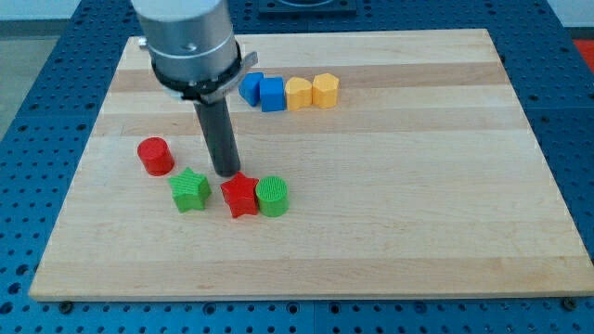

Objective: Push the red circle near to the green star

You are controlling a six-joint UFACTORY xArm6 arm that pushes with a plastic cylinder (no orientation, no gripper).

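The red circle stands on the wooden board toward the view's left. The green star lies just below and right of it, a small gap apart. My tip is at the end of the dark rod, right of the red circle and just above the gap between the green star and a red star. The tip is close to the red star's upper edge; I cannot tell whether it touches.
A green circle touches the red star's right side. Near the view's top sit a row of two blue blocks and two yellow blocks. The wooden board lies on a blue perforated table.
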